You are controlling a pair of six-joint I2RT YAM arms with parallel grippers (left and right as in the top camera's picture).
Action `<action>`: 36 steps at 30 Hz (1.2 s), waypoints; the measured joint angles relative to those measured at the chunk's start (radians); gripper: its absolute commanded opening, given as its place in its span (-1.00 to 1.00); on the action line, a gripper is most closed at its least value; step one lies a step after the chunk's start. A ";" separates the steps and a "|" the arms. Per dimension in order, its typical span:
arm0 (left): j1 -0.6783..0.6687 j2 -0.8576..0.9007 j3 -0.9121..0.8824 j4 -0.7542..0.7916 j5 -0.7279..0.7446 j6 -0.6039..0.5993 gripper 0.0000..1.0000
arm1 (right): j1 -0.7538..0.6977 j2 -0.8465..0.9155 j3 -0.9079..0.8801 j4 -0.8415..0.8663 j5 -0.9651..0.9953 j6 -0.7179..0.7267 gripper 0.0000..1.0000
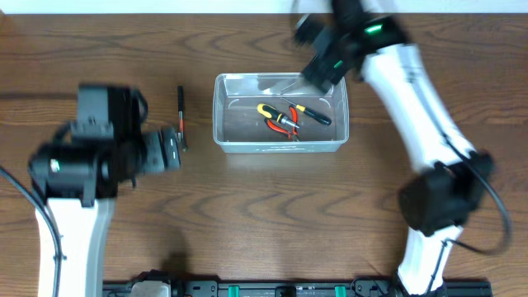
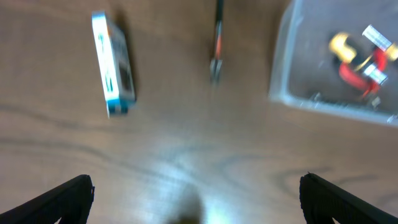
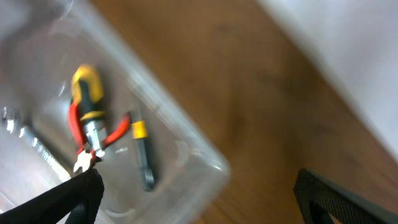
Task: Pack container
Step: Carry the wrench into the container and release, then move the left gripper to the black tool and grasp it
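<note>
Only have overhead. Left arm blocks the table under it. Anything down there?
Observer: Yes. The left wrist view shows a small blue-and-white box lying on the brown wooden table.
Operator: Left hand open?
Observer: Open. The left hand has its fingers wide apart at the frame edges, with nothing between them.
Operator: Right hand is just blur here. Is it carrying anything?
Observer: No. The right hand is open and empty, by a corner of the clear plastic rectangular container.
</note>
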 measured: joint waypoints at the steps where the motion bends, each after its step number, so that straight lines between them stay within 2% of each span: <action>1: 0.000 0.038 0.045 -0.002 0.001 0.004 0.96 | -0.031 -0.034 0.018 -0.013 0.002 0.029 0.99; 6: 0.000 0.205 0.123 0.047 0.004 0.035 0.97 | -0.190 -0.145 0.053 -0.130 0.011 0.163 0.99; 12: 0.000 0.437 0.123 0.079 0.005 0.071 0.97 | -0.343 -0.116 0.038 -0.192 0.008 0.262 0.98; 20: 0.000 0.645 0.122 0.113 0.009 0.090 0.96 | -0.406 -0.103 0.032 -0.197 0.005 0.289 0.99; 25: 0.002 0.700 0.079 0.176 0.027 0.119 0.96 | -0.407 -0.103 0.032 -0.196 0.001 0.291 0.99; 36: 0.046 0.704 -0.146 0.391 0.080 0.163 0.96 | -0.407 -0.103 0.032 -0.195 0.000 0.291 0.98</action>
